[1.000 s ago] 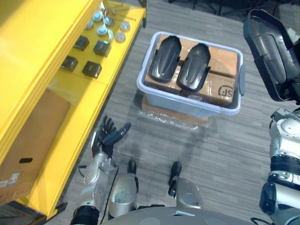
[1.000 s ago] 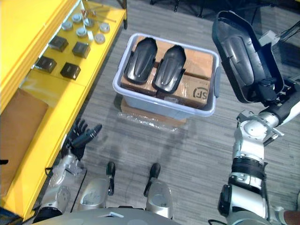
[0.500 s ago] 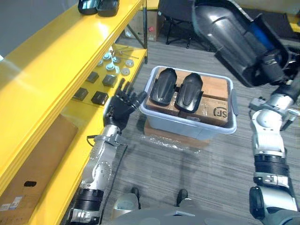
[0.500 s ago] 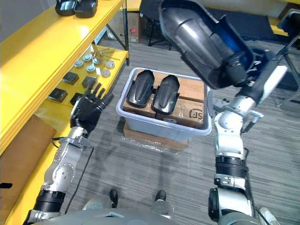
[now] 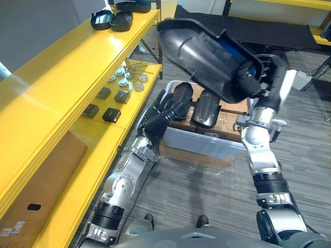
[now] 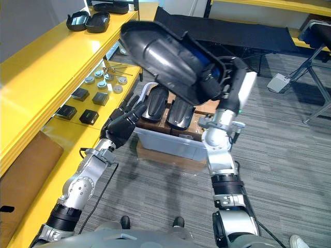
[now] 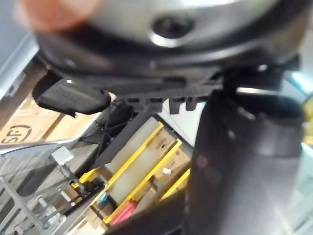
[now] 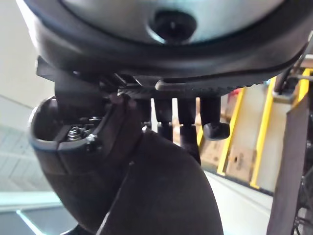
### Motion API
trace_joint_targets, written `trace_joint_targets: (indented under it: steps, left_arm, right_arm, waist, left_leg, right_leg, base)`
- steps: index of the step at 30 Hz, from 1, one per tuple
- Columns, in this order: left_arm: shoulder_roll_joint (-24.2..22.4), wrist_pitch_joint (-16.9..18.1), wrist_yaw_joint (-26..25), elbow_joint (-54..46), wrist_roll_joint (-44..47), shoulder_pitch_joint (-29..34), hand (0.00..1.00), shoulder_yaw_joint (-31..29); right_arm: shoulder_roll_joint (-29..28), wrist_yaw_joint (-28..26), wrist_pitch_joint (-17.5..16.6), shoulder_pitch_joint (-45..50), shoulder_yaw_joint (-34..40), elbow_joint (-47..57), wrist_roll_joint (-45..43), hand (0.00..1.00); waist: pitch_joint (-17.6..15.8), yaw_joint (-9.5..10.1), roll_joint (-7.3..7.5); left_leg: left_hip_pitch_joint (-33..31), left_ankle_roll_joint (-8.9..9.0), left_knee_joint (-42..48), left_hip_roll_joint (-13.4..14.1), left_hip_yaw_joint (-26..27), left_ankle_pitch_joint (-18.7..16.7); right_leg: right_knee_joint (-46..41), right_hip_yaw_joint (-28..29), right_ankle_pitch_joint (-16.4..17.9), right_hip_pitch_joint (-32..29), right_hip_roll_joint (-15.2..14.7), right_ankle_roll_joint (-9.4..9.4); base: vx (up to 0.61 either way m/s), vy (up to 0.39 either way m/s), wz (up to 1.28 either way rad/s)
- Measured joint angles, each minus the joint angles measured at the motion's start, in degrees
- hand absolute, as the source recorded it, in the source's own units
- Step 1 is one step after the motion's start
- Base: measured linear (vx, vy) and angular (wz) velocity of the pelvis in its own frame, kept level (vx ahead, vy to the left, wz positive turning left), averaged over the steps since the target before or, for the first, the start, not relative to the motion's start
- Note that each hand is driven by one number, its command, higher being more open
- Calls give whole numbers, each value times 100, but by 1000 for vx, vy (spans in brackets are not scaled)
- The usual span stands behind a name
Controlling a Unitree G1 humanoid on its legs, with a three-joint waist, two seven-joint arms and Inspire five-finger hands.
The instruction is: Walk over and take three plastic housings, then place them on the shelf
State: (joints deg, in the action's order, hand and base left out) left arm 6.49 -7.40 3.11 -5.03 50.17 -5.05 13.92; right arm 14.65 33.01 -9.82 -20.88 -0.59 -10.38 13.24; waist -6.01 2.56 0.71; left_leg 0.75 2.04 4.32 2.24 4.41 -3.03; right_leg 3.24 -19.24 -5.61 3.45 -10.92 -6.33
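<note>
While the raised housing (image 5: 201, 57) is held high over the grey bin (image 5: 207, 147), its rim is clasped at the right-hand end by the right hand (image 5: 251, 78), whose fingers are curled round the edge. The long axis of the shell is laid slantwise, from that grip on the right up and away to the left, so that its free, rounded end is pointed at the yellow shelf (image 5: 67, 72) and is seen just short of the top board's edge. The shelf is thus found to the left of the carrying hand, and the free end is the part nearest to it. The left hand (image 5: 160, 116) is raised below the shell's left half, in front of the bin, with its fingers spread loosely and nothing pinched; whether the underside is touched by it cannot be told. Of the two, this hand is judged the nearer to the shelf, and it is well placed for the free end to be steadied if the shell is swung leftward. Two more housings (image 5: 182, 97) are seen lying side by side inside the bin, their long axes run from near to far. Three dark shells (image 5: 111, 19) of like shape are already set at the far end of the top board, with bare yellow surface nearer, where the carried one could be laid, it is judged.
</note>
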Motion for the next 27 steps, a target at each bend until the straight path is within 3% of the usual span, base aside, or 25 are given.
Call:
trace_joint_targets:
  steps: [7,14,20,22,27]
  left_arm:
    - [-3,93,-38,136,123,-243,100,424]
    - [20,125,-297,569,189,-369,100,713]
    - [20,298,-975,570,141,-409,100,958]
    - [11,479,-1470,570,95,-446,100,1071]
    - [-20,895,-1867,774,72,-473,100,1023]
  right_arm:
    - [-461,-62,-187,269,-605,-528,62,0]
    - [-528,-17,-189,438,-836,-753,191,0]
    - [-573,102,-312,524,-1072,-1016,194,0]
    - [-592,140,-492,610,-1201,-1016,195,0]
    - [-693,168,-734,708,-1403,-1094,193,0]
  waist:
    - [125,12,66]
    - [145,-44,98]
    - [224,-112,222]
    - [253,-112,267]
    - [311,-90,358]
  left_leg:
    - [75,-14,-161,-35,7,85]
    - [79,-38,-191,-37,5,116]
    - [84,-37,-263,-31,5,155]
    - [83,-37,-262,-34,4,155]
    - [79,-40,-260,-28,-5,158]
  right_leg:
    - [120,57,-77,44,-7,6]
    - [121,69,-98,24,-5,19]
    - [126,68,-105,-5,3,23]
    - [126,67,-106,-5,1,23]
    - [127,67,-110,-3,5,30]
  base:
    - [-8,0,-1]
    - [-38,0,-1]
    - [0,0,0]
    - [0,0,0]
    - [-7,0,0]
